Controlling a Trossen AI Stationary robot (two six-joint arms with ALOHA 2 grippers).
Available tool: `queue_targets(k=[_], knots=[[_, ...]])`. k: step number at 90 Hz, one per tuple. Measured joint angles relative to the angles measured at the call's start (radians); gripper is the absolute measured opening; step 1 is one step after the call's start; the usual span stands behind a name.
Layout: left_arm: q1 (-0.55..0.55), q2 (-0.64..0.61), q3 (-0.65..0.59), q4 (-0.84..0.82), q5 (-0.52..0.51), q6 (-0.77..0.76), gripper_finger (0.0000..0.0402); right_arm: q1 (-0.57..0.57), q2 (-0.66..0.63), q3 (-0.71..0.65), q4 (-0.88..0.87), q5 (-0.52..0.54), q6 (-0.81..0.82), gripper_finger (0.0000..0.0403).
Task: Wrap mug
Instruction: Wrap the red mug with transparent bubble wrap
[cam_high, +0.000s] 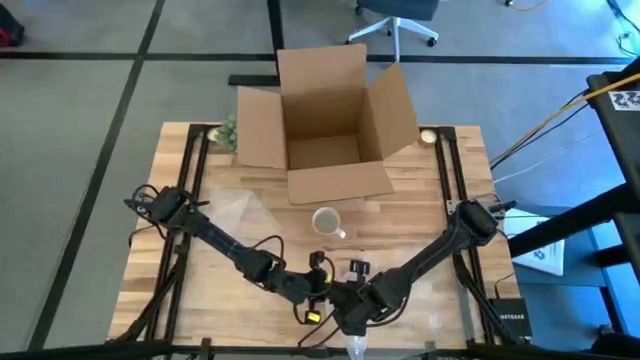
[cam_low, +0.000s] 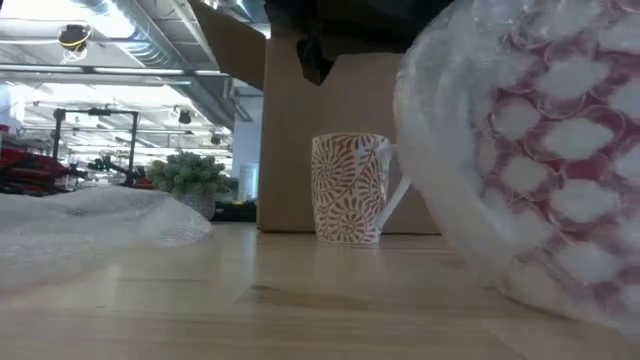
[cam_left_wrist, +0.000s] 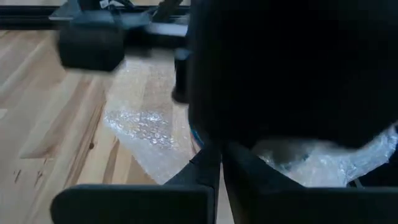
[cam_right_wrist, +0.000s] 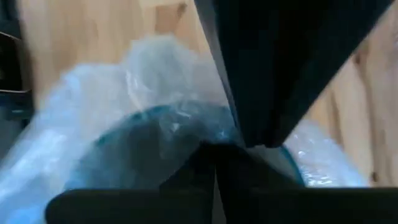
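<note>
A red-and-white patterned mug (cam_high: 325, 222) (cam_low: 350, 188) stands upright on its base at mid table, untouched. At the table's near edge a round red-and-white thing wrapped in bubble wrap (cam_low: 540, 150) (cam_high: 352, 345) fills the right of the low view. Both arms meet over it. My left gripper (cam_high: 320, 292) (cam_left_wrist: 221, 165) is shut, with bubble wrap (cam_left_wrist: 311, 163) just past its tips. My right gripper (cam_high: 350, 306) (cam_right_wrist: 214, 155) is shut over the wrapped thing's round rim (cam_right_wrist: 143, 124). My left gripper's shut fingers meet at the edge of the bubble wrap (cam_left_wrist: 273, 155); the other arm's dark body hides much of the spot, so I cannot tell which part it has. My right gripper pinches bubble wrap (cam_right_wrist: 186, 134) above the wrapped thing's rim, coming from above; the number of layers does not show.
An open cardboard box (cam_high: 330, 120) stands at the far middle, a small plant (cam_high: 228, 132) to its left. A loose bubble-wrap sheet (cam_high: 235, 208) (cam_low: 95, 222) lies on the table's left half. Bare wood lies to the right of the mug.
</note>
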Motion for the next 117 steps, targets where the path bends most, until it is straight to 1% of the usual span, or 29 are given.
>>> queue_targets(k=[10, 20, 29, 40, 51, 57, 64, 70, 73, 78, 85, 95, 103, 117], knots=[[0.0, -0.001, 0.0, 0.0, -0.001, 0.0, 0.0001, 0.0, -0.003, -0.014, 0.012, -0.004, 0.01, 0.0], [0.0, -0.001, 0.0, -0.001, 0.0, 0.002, 0.0001, 0.0, 0.0, 0.022, -0.02, -0.015, 0.006, 0.0], [-0.001, -0.001, 0.0, 0.001, 0.001, 0.004, 0.0001, 0.0, -0.004, 0.092, -0.062, -0.013, -0.029, 0.0], [-0.001, -0.003, 0.001, 0.002, 0.0, 0.005, 0.0001, 0.002, -0.013, 0.196, -0.16, -0.006, -0.063, 0.0], [0.0, -0.003, 0.0, -0.007, 0.002, 0.005, 0.0001, 0.016, -0.013, 0.304, -0.315, 0.017, -0.063, 0.0], [0.0, -0.003, 0.0, -0.003, 0.001, 0.005, 0.0001, 0.032, -0.014, 0.359, -0.423, 0.027, -0.035, 0.0], [0.0, -0.003, 0.0, -0.004, 0.001, 0.004, 0.0001, 0.066, -0.017, 0.407, -0.588, 0.039, 0.051, 0.0], [0.0, -0.003, 0.0, -0.005, 0.002, 0.004, 0.0001, 0.102, -0.031, 0.418, -0.715, 0.052, 0.146, 0.0], [0.0, -0.003, 0.0, -0.004, 0.001, 0.004, 0.0001, 0.121, -0.043, 0.406, -0.721, 0.058, 0.192, 0.0], [-0.002, -0.003, 0.0, -0.004, 0.001, 0.004, 0.0001, 0.146, -0.081, 0.351, -0.674, 0.045, 0.247, 0.0001], [-0.004, -0.002, 0.0, -0.005, 0.001, 0.005, 0.0001, 0.17, -0.111, 0.285, -0.654, 0.032, 0.392, 0.0005], [-0.004, -0.002, 0.0, -0.004, 0.001, 0.005, 0.0001, 0.209, -0.151, 0.179, -0.688, 0.035, 0.592, 0.0027], [-0.005, -0.002, 0.0, -0.003, 0.001, 0.005, 0.0001, 0.243, -0.193, 0.08, -0.676, 0.01, 0.734, 0.0064], [-0.005, -0.002, 0.0, -0.003, 0.01, 0.004, 0.0001, 0.297, -0.28, -0.133, -0.579, -0.031, 0.952, 0.0153]])
